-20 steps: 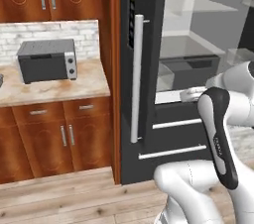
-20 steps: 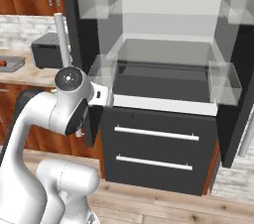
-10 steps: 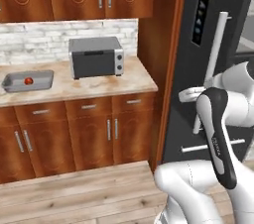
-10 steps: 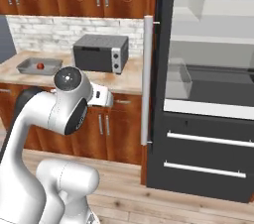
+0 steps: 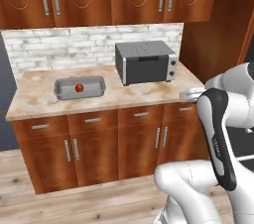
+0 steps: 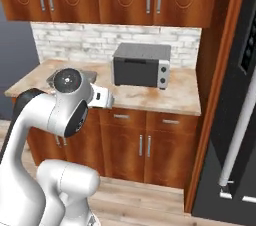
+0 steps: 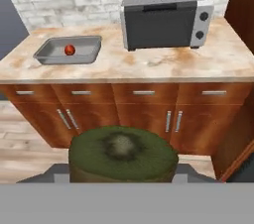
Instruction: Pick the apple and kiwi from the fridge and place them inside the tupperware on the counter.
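**Kiwi in hand, tray ahead**

Between the gripper (image 7: 122,168) jaws sits the dark olive-brown oval kiwi (image 7: 122,152), clamped so it can ride to the beige-and-rust marbled counter (image 7: 149,64). Well apart, left of the boxy grey toaster oven (image 5: 147,62), the shallow grey rectangular tupperware (image 5: 94,89) lies open-topped. It already holds the small bright red apple (image 5: 78,87), so only the kiwi seems left.

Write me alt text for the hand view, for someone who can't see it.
A dark olive-brown kiwi sits held in the claw at the bottom of the picture, close to the camera. Beyond it, a marbled counter over wooden cabinets carries a grey tupperware with a red apple inside, and to its right a grey toaster oven.
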You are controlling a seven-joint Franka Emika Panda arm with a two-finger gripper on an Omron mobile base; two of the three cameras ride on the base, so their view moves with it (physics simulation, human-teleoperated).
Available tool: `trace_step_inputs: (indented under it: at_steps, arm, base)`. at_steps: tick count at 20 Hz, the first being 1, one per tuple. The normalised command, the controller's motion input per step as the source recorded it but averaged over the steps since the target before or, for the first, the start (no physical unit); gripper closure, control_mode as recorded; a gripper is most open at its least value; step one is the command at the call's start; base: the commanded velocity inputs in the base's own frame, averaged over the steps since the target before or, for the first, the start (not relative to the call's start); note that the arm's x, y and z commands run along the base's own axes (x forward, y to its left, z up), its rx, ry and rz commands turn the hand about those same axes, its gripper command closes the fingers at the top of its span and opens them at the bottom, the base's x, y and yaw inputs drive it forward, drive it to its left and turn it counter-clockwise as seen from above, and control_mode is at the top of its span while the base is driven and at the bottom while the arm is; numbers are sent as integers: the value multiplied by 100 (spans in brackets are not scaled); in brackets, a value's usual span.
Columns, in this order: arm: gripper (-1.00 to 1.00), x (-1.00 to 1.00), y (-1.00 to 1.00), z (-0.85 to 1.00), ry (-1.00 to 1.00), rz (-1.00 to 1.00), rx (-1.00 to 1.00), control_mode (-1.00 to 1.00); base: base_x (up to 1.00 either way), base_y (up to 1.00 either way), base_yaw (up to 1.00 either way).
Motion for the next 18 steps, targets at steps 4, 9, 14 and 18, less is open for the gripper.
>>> trace_step_inputs:
  at_steps: [4,9,14,18]
  arm:
    - [100,0,0,0,0,0,0,100]
    - [100,0,0,0,0,0,0,100]
    - [100,0,0,0,0,0,0,100]
    - [100,0,0,0,0,0,0,100]
  base:
    - [100,100,1]
    - [81,88,0]
    - [56,50,0]
    - [28,6,0]
